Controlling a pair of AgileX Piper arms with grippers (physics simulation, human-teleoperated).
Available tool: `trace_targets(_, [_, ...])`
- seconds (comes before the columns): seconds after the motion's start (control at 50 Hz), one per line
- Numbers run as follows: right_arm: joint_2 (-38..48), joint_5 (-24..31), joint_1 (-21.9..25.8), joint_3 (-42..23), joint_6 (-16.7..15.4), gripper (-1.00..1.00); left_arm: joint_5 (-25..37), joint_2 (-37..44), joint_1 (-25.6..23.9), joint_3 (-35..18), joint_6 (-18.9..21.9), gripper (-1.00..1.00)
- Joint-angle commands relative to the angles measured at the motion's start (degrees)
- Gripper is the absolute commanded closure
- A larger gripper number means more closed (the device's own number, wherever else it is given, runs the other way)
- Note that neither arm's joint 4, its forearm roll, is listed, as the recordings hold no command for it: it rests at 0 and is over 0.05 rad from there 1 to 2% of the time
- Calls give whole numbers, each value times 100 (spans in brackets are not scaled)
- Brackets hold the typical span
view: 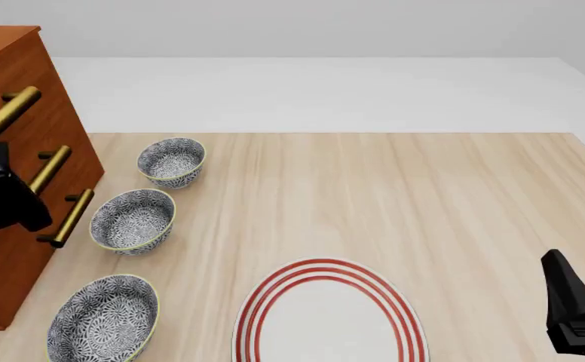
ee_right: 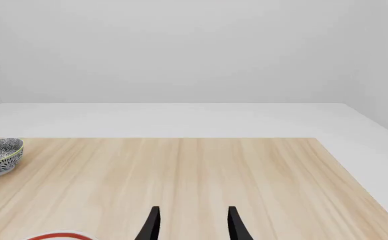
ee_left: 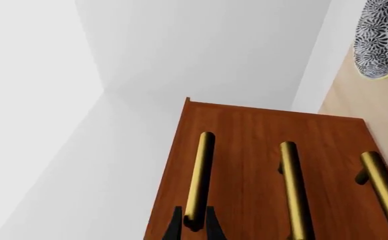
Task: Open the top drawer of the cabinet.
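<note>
Nearest you in the front view, the right gripper (view: 574,317) idles at the table's (view: 424,196) near right edge; its wrist view shows the fingers (ee_right: 152,225) spread apart over bare wood, holding nothing. Beside it lies the red-ringed plate (view: 328,313). Leave that arm parked.

Left side: three patterned bowls (view: 132,219) run in a line alongside the cabinet (view: 16,68), just beside its front. The cabinet stands at the table's left edge, and the top drawer (ee_left: 247,125) appears flush with the front, not yet pulled out.

Left gripper (ee_left: 194,226): the two black fingertips (ee_left: 174,227) straddle the near end of the top drawer's brass handle (ee_left: 201,175), one on each side, close against the bar. Judged closed on the handle, though actual contact pressure can't be confirmed.

Step in hand, as judged: pull.
- Your grip sits at the bar's end, not its middle; an off-centre pull may skew the drawer.
- Draw straight out along the drawer's travel, without lifting or twisting.
- Mind the bowls: they sit near the arm's retreat path.
</note>
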Motion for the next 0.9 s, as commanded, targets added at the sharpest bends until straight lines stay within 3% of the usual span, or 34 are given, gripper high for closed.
trace_targets(0.02, [0, 0, 1, 0, -1, -100, -21, 10, 33, -28, 92, 100])
trace_targets(0.9, [-1, 0, -1, 0, 0, -100, 105, -138, -243, 53, 146, 100])
